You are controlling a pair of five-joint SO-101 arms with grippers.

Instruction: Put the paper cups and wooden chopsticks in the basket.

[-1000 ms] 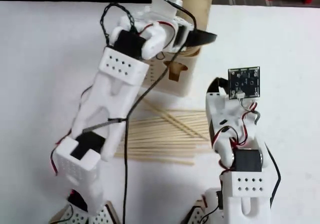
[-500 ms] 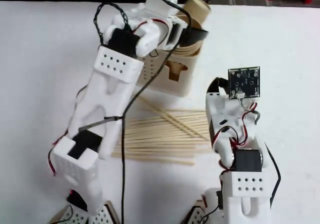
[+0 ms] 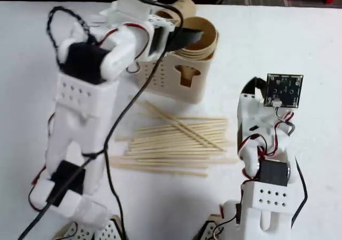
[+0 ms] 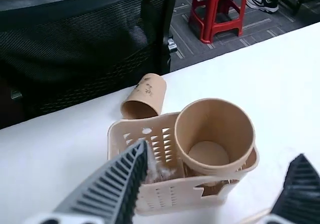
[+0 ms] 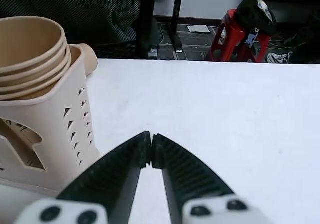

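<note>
The left claw (image 4: 220, 151) is released, its jaws spread wide with nothing between them. It hangs just above the basket (image 4: 165, 199), which stands upright on the white table (image 3: 299, 47). Directly below the gap between the jaws, a stack of paper cups (image 4: 212, 134) sits nested in one end of the basket, mouths up. Beyond the claw, on the far side of the basket, one more paper cup (image 4: 145, 97) lies on its side on the table, touching or nearly touching the basket wall. The wooden chopsticks (image 3: 176, 144) lie in a loose heap on the table behind this claw, between the two arms, none of them in the basket.

The right claw (image 5: 151, 149) is clenched on nothing, its tips meeting. It is low over the bare table, with the basket and its cups ahead of it and off to one side, apart from it.
</note>
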